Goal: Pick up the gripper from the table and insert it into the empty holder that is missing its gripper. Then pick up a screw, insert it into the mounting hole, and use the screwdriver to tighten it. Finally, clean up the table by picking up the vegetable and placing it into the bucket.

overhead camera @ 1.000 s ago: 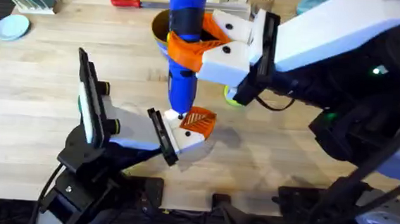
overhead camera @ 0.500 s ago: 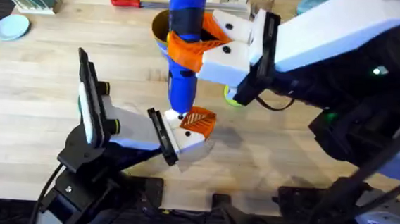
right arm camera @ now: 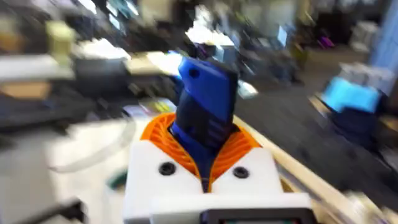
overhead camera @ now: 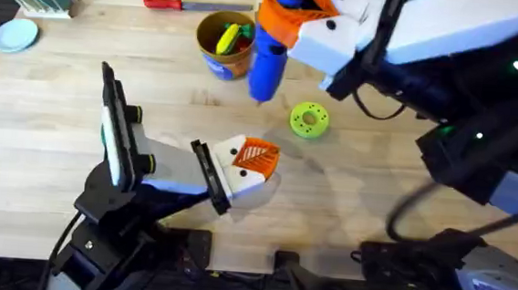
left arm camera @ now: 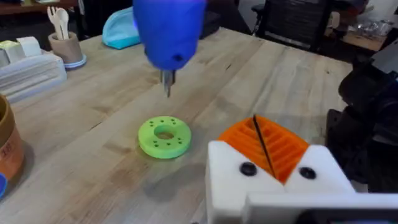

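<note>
Screwdriver first: a fat blue cylinder with a dark band near its upper part and a thin metal tip, held upright in the air by the right gripper, whose orange ribbed pads pinch its body from both sides. In the overhead view it hangs above the table between the bucket and the green disc, touching neither. From the left wrist its tip points down above the disc, clear of it.

The bucket is a small round tan-orange tub with a blue band at its base, standing near the far edge; something yellow and green lies inside it.

The left gripper rests low over the table near the middle. Its white fingers carry orange ridged pads, closed together — their ribbed faces show in the left wrist view with a dark line between them. These fingers hold nothing.

A slim red-handled screwdriver lies at the far edge, its shaft close behind the bucket.
</note>
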Motion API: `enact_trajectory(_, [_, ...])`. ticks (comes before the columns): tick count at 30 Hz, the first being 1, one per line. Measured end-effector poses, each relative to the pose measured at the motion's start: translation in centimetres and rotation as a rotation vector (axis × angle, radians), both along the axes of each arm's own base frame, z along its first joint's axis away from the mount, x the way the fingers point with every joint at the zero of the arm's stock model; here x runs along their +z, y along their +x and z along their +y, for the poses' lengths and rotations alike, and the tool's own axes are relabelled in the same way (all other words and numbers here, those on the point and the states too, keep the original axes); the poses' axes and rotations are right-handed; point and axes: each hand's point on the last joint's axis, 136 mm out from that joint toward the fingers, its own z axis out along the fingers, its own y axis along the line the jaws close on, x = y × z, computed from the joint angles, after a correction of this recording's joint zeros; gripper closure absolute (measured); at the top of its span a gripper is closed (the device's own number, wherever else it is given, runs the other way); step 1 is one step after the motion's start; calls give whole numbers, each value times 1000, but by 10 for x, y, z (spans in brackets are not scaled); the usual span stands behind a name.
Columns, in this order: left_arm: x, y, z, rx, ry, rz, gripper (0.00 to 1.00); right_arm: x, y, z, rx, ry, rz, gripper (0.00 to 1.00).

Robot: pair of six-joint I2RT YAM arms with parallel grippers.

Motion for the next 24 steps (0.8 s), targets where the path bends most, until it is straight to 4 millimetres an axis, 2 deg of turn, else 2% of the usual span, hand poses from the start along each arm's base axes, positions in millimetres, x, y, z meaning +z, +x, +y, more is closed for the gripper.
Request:
enact_trajectory(3, [0, 0, 0, 0, 0, 0, 996, -45, 42, -24, -190, -174, 47, 984])
enact_trajectory(5, [0, 0, 0, 0, 0, 0, 996, -70, 67, -48, -336, -294, 53, 984])
enact_trajectory(9, [0, 0, 0, 0, 0, 0, 996, -112, 99, -99, -601, -581, 13, 984])
enact_trajectory(13, [0, 0, 0, 0, 0, 0, 996, -152, 113, -152, -796, -987, -62, 984])
enact_trajectory(16, [0, 0, 0, 0, 0, 0, 996, -175, 118, -185, -857, -1274, -117, 984])
enact_trajectory(19, [0, 0, 0, 0, 0, 0, 996, -201, 120, -210, -849, -1491, -118, 984])
enact_trajectory(24, [0, 0, 0, 0, 0, 0, 996, -246, 123, -237, -786, -1694, -52, 984])
